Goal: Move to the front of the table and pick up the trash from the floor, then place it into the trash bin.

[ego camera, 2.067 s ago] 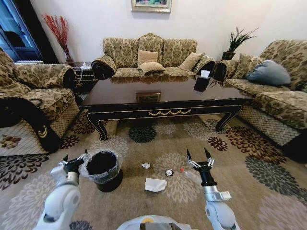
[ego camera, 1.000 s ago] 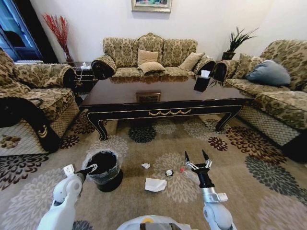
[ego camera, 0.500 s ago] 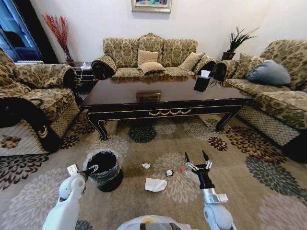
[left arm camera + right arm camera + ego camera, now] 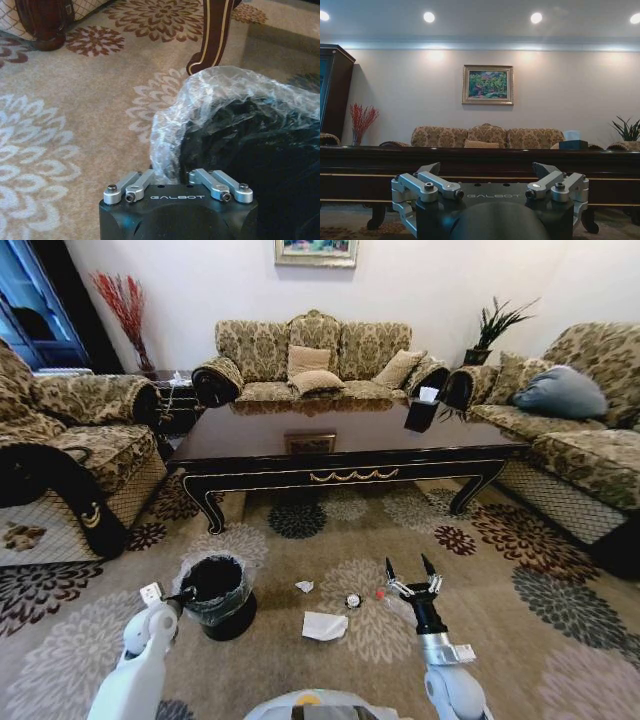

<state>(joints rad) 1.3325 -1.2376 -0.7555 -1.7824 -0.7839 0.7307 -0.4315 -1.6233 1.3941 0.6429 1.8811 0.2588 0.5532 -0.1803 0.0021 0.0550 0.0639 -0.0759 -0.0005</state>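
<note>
Four pieces of trash counted on the carpet [image 4: 300, 540], all lying apart, none held:
- 1 crumpled white napkin [image 4: 323, 626], nearest, about 12 o'clock from the robot.
- 1 tiny white scrap [image 4: 304, 586], at 11 o'clock from the napkin.
- 1 small round dark item [image 4: 352, 601], at 1 o'clock from the napkin.
- 1 bottle [image 4: 381, 593], marked by its red cap, just beside the round item at its 3 o'clock; clear body hard to make out, close against the right gripper.

One trash bin [image 4: 217, 590], black, upright, crinkled liner around the rim, at 10 o'clock from the napkin. Near the trash but not touching any of it.

One table [image 4: 340, 435], dark and glossy, at 12 o'clock beyond the trash. Open carpet between its near edge and the trash; one curved leg close behind the bin in the left wrist view.

Two grippers noted.
- Left gripper [image 4: 186, 593]: low, at the bin's 9 o'clock rim, against the liner. Closing, about a quarter open.
- Right gripper [image 4: 407, 566]: spread wide, empty, pointing up and toward the table, at 3 o'clock of the bottle cap.

Three sofas counted around the table at 9, 12 and 3 o'clock. Bare carpet at 3 o'clock of the right gripper and at 9 o'clock of the bin.
</note>
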